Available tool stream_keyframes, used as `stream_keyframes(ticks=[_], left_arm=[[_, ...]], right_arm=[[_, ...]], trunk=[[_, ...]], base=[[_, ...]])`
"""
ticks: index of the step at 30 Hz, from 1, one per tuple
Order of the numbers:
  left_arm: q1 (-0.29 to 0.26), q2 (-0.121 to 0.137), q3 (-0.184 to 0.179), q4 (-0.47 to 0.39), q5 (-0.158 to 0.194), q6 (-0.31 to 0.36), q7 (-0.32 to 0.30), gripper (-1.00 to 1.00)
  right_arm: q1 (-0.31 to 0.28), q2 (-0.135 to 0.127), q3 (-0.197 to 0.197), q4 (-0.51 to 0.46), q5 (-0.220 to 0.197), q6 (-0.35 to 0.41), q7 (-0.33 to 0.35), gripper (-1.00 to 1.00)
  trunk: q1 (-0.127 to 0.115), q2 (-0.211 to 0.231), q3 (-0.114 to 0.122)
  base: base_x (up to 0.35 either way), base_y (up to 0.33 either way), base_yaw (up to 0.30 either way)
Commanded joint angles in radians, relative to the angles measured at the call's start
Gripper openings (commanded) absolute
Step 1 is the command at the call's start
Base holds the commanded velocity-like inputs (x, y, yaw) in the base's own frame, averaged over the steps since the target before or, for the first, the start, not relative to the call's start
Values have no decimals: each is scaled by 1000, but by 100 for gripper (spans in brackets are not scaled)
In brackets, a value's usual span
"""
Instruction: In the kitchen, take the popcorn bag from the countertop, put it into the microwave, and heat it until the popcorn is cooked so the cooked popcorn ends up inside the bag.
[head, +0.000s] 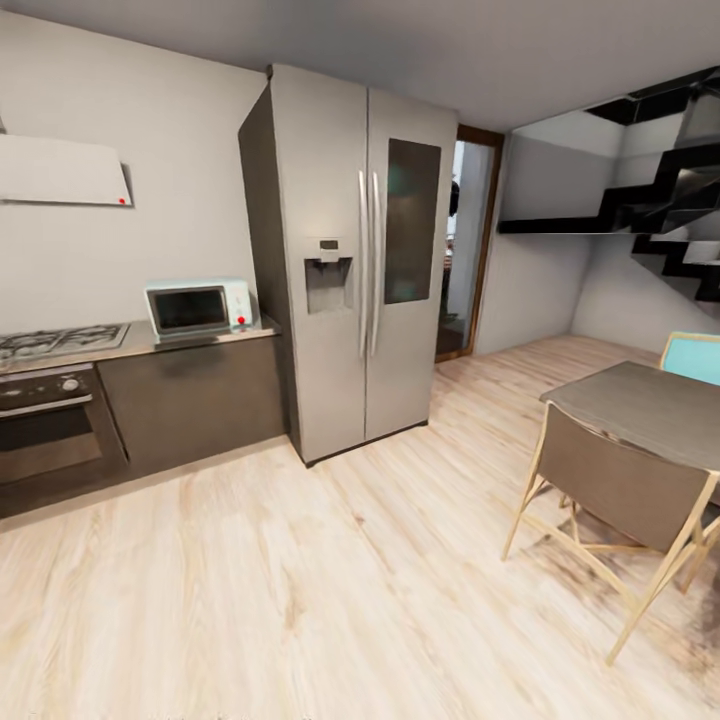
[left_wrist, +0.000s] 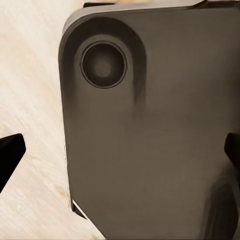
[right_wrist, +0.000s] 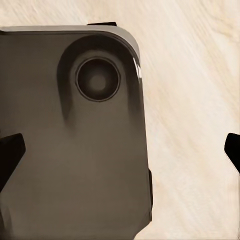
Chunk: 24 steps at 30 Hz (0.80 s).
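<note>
Both claws, left and right, hang wide open and empty over the robot's base; driving to the microwave, it might clip the chair.

Head view: stands back on the wood floor, facing the fridge at 12 o'clock, microwave at 10. Wrist views: each looks close down on the robot's dark base; both share the floor.
</note>
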Motion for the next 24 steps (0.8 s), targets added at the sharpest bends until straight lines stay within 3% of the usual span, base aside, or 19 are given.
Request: stream_keyframes(ticks=[1, 13, 20, 24], left_arm=[[0, 2, 1, -1, 0, -1, 0, 100], [1, 45, 2, -37, 1, -19, 3, 100], [0, 48, -1, -36, 1, -8, 2, 100], [0, 56, -1, -36, 1, -6, 3, 100]], right_arm=[[-1, 0, -6, 3, -1, -8, -1, 100], [-1, 0, -6, -5, -3, -49, -3, 100], [-1, 0, -6, -5, -3, -61, -3, 100], [-1, 0, -6, -5, -2, -62, -3, 100]], trunk=[[0, 0, -1], [0, 0, -1], [0, 0, -1], [0, 0, -1]], base=[[0, 0, 266], [0, 0, 261], [6, 0, 260], [233, 0, 260]])
